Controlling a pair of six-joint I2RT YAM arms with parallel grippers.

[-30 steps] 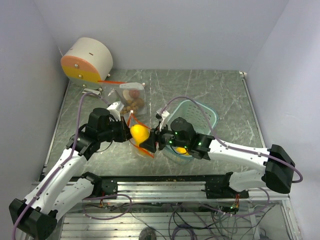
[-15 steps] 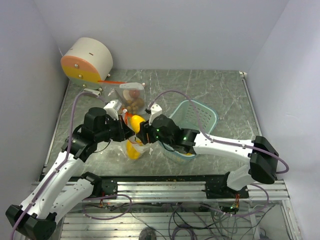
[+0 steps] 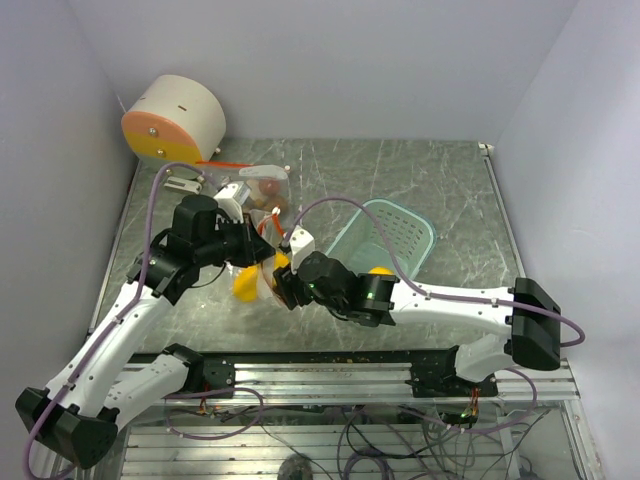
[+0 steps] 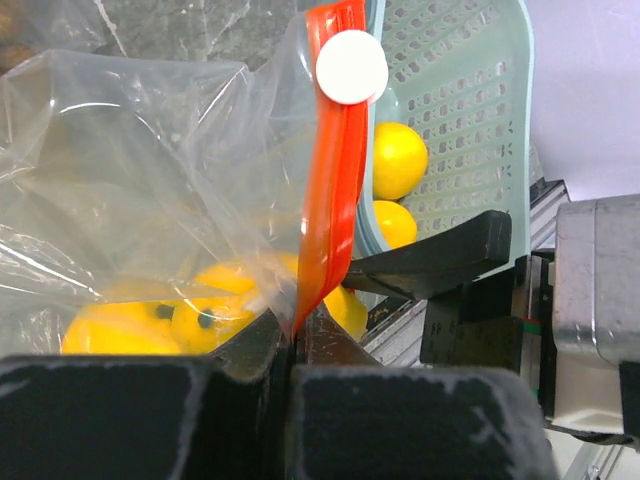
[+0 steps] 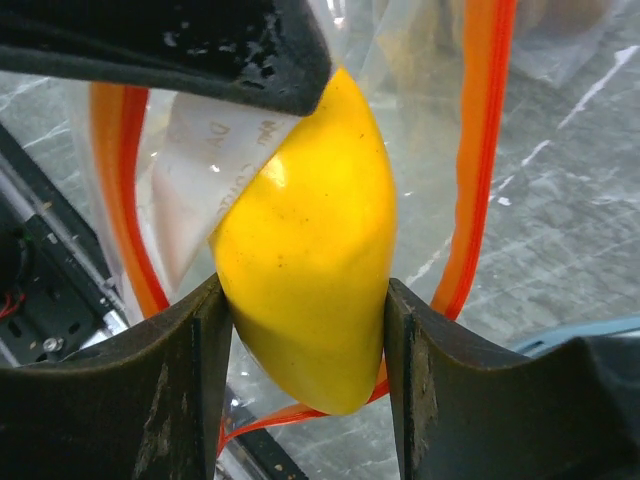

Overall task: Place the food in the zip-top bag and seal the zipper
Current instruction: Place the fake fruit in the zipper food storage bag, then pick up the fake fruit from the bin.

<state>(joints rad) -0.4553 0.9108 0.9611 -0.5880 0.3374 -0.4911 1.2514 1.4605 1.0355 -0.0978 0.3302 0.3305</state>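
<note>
Two yellow fruits (image 4: 398, 160) lie in the teal basket (image 4: 470, 90) on the counter (image 3: 450, 180). A third yellow fruit (image 5: 305, 250) is clamped between the right fingers (image 5: 170, 400) at the mouth of the zip-top bag (image 4: 150, 150), where at least one more shows through. The left fingers (image 4: 245, 350) are closed tight on its orange zipper strip (image 4: 335, 180).

Bright, even light from above casts only soft shadows on the tabletop (image 3: 450, 190), while white glare streaks the clear zip-top bag (image 4: 130, 150).
</note>
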